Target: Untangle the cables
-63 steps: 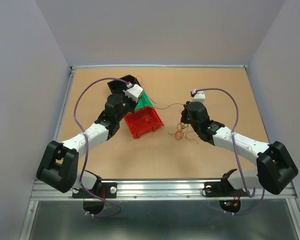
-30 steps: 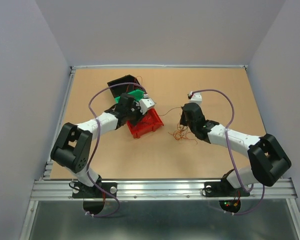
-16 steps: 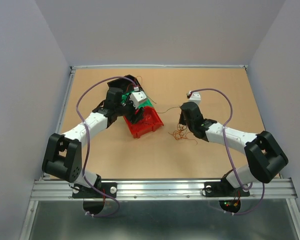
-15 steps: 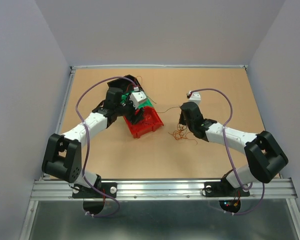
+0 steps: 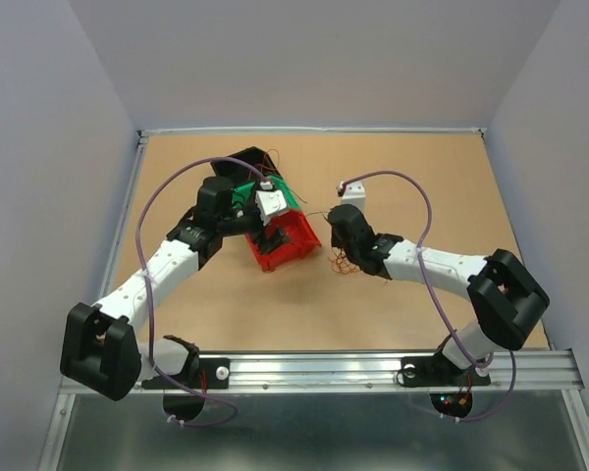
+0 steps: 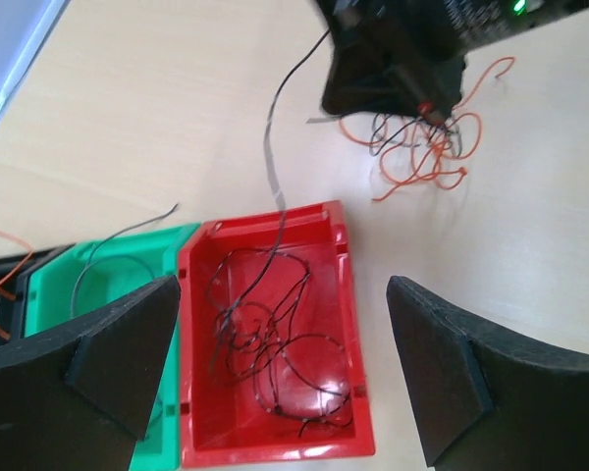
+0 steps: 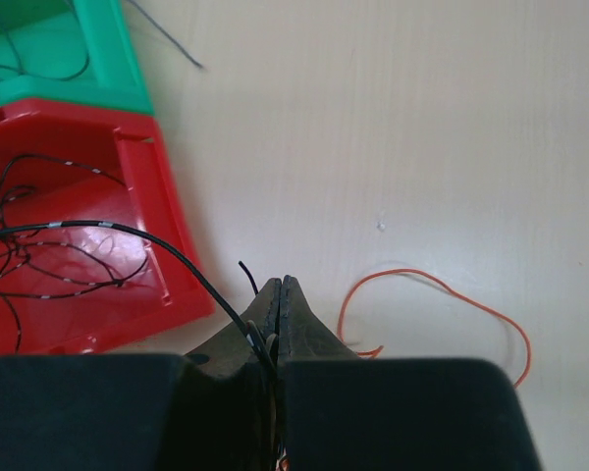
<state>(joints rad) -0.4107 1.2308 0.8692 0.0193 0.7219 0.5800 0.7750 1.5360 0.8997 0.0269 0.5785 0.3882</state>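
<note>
We see a tan table (image 5: 422, 167) with both arms reaching toward its middle. Left of the middle, three small bins sit close together. A red bin (image 5: 293, 245) is nearest the arm bases, a green bin (image 6: 49, 285) touches its far side, and a black bin (image 5: 247, 159) lies beyond that.

The left gripper (image 6: 285, 334) hangs above the red bin. Its fingers (image 6: 118, 343) are spread wide, one on each side of the wrist view, and grasp nothing. The right gripper (image 7: 278, 292) is low over the table, just to the right of the red bin. Its fingers are pressed tight together on a black cable (image 7: 128, 233). This cable runs from the tips, crosses the red bin's rim and goes down inside it.

We find the cables in several places. A loose knot of black cables (image 6: 265, 353) lies on the floor of the red bin (the held one joins it there). An orange tangle (image 6: 422, 157) with some darker strands mixed in lies on the bare table right beside the right gripper. A single orange cable (image 7: 442, 289) curves across the table just right of the closed tips. A thin dark strand (image 6: 108, 257) rests in the green bin, one end poking over its edge.
</note>
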